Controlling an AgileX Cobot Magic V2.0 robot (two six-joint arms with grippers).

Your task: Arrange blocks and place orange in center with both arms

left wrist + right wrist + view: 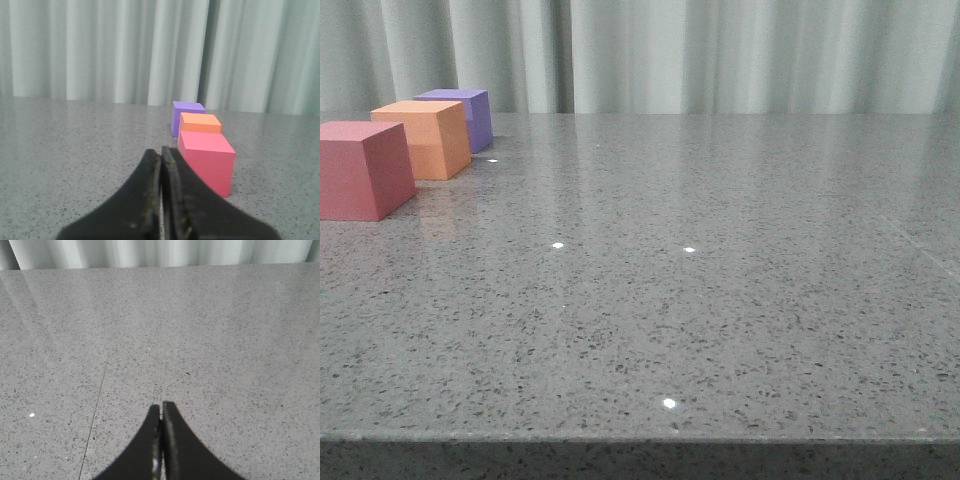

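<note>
Pale curtains (720,55) behind a speckled grey tabletop (720,300). Orange cube (422,138) taken as landmark: sat mid-row at the tabletop's far left, with the pinkish-red cube (360,168) just beside it on the near side and the purple cube (460,117) just beyond (contact between them impossible to tell). Left gripper (161,152) hovered near the pinkish-red cube, fingers (147,190) pressed together, holding nothing. Right gripper (161,407) likewise closed and empty, over bare tabletop, orange cube out of its view.
</note>
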